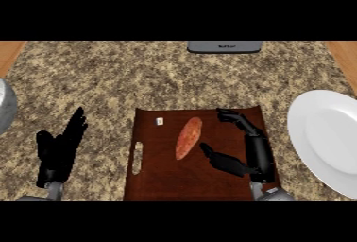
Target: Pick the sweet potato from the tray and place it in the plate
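Speckled granite counter (174,75) bears a brown tray (167,184); both hands (254,151) spread, empty.

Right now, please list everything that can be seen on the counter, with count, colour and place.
sweet potato: one, orange, lying lengthwise on the tray, a little left of the right hand's thumb
tray: one, dark brown wood with a handle slot at its left side, centre of the counter
plate: one, white, right edge of the view, cut off by the edge
grey appliance: one, grey, far edge of the counter, only partly seen
metal object: one, silver-grey, left edge, mostly out of view
counter: one, speckled beige-brown
left hand: one, black, open, left of the tray
right hand: one, black, open, over the tray's right part, beside the sweet potato
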Available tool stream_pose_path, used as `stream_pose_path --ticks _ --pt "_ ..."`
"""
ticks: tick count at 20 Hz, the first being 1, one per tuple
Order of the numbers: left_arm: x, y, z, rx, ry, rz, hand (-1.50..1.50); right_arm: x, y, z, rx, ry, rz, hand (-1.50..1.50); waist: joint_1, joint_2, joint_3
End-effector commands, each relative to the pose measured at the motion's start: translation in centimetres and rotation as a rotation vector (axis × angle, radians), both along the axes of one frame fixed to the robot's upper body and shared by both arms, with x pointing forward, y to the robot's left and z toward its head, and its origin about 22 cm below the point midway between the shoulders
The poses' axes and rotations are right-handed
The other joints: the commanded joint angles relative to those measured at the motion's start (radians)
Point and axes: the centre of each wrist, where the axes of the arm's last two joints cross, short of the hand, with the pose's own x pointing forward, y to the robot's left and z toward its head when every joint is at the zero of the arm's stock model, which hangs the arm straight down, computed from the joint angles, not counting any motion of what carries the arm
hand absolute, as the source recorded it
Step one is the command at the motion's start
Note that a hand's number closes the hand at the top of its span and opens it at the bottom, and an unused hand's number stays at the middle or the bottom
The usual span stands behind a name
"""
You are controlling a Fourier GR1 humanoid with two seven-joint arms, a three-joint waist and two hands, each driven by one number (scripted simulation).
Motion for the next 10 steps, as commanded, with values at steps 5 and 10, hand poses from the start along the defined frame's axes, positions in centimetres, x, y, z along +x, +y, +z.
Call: stream_pose_path --ticks 5,10 --pt "0.5 -2.6 0.0 0.01 0.003 0.007 0.0 0.0 -0.6 -1.5 -0.429 0.056 0.099 -1.5 0.01 -0.007 -0.002" --pt "0.8 -2.8 -2.2 -0.003 0.008 0.006 0.0 2.0 1.0 2.4 -0.673 0.118 0.078 -1.5 0.005 -0.006 -0.004"
